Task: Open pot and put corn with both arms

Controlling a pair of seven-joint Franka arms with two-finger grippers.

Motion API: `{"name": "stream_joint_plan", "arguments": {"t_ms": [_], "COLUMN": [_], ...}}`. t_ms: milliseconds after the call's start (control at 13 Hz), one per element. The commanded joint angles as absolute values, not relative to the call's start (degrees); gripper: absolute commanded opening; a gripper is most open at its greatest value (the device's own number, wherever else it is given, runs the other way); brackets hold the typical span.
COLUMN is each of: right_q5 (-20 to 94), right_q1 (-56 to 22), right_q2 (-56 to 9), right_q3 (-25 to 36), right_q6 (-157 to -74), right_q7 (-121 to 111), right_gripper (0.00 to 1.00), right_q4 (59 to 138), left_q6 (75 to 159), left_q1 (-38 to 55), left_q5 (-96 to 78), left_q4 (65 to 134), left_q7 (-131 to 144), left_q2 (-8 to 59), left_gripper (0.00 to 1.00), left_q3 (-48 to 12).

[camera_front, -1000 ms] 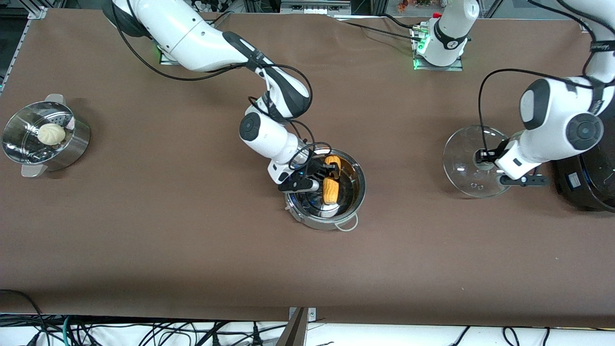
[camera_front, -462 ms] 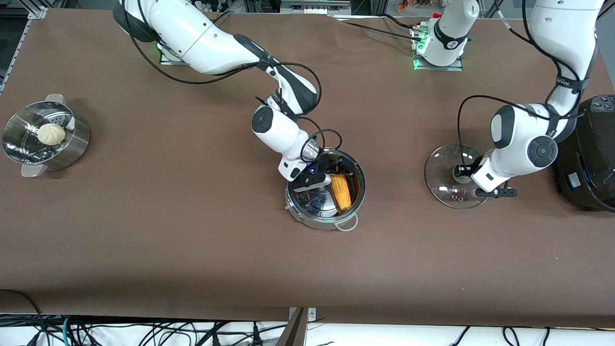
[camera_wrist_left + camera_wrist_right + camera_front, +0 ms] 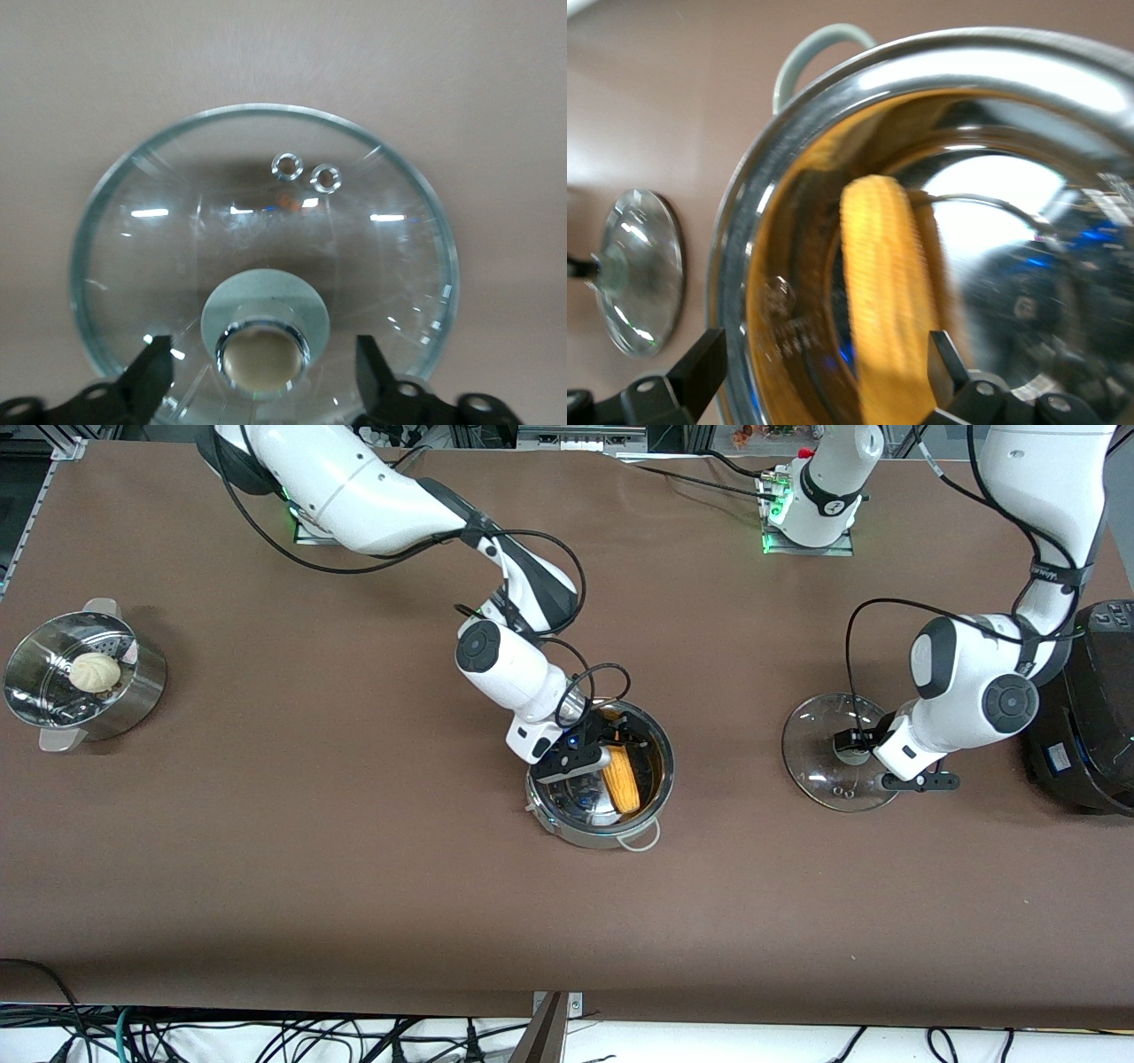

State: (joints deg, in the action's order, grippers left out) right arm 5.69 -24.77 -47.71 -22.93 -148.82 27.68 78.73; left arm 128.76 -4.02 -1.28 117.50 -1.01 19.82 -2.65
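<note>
**A:** Where is the corn?

**B:** Inside the pot, lying on the shiny bottom, close to the wall at the left arm's end. The pot stands near the middle of the table with its lid off. In the right wrist view the corn runs along the inner wall of the pot, which mirrors it orange.

**A:** And the right gripper?

**B:** It hangs over the pot's mouth, just above the corn. In the right wrist view its two fingers stand spread wide, one on each side of the corn, and grip nothing. I cannot tell whether they touch it.

**A:** The lid?

**B:** The glass lid lies flat on the table, knob up, well apart from the pot, toward the left arm's end. Two small holes show in the glass in the left wrist view, on the lid.

**A:** What does the left gripper do?

**B:** It sits right at the lid's knob. In the left wrist view its fingers stand apart on both sides of the knob, with a gap to it on each side, so the claw is parted and holds nothing.

**A:** Anything else on the table?

**B:** A steel steamer with a white bun in it, at the right arm's end, and a black appliance at the left arm's end
</note>
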Motion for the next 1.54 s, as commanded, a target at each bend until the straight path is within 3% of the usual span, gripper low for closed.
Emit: {"name": "stream_joint_plan", "arguments": {"t_ms": [0, 385, 615, 769, 1077, 1308, 1462], "right_q5": [4.13, 4.04, -0.07, -4.38, -6.15, -0.65, 2.8], "right_q1": [-21.11, -12.41, -8.28, -6.16, -4.31, -3.78, -2.99], "right_q2": [-38.35, -21.66, -11.02, -5.47, -2.2, -3.68, -5.18], "right_q3": [-23.2, -22.94, -17.77, -13.39, -3.81, 2.26, 7.18], "right_q6": [-136.79, -123.24, -119.8, -118.66, -106.02, -94.43, -93.34], "right_q7": [28.21, 27.6, 27.69, 27.08, 8.45, 8.17, 6.26], "right_gripper": [1.0, 1.0, 1.0, 1.0, 1.0, 1.0, 1.0], "right_q4": [83.21, 94.98, 105.88, 109.5, 103.82, 91.97, 88.95], "left_q6": [120.88, 97.78, 86.26, 85.08, 84.99, 84.64, 84.64], "left_q1": [-3.96, -4.39, -4.22, -4.13, -4.04, -4.13, -4.04], "left_q5": [-2.9, -2.9, -2.47, -2.11, -2.11, -2.11, -2.11], "left_q4": [117.17, 101.2, 90.73, 89.39, 89.47, 89.39, 89.47], "left_q7": [-1.67, 1.91, 6.32, 6.77, 6.94, 7.03, 7.03], "left_q2": [9.17, 1.68, 1.41, 1.41, 1.41, 1.41, 1.41], "left_gripper": [0.99, 1.0, 1.0, 1.0, 1.0, 1.0, 1.0], "left_q3": [-3.08, -2.55, -3.43, -3.43, -3.34, -3.34, -3.43]}}
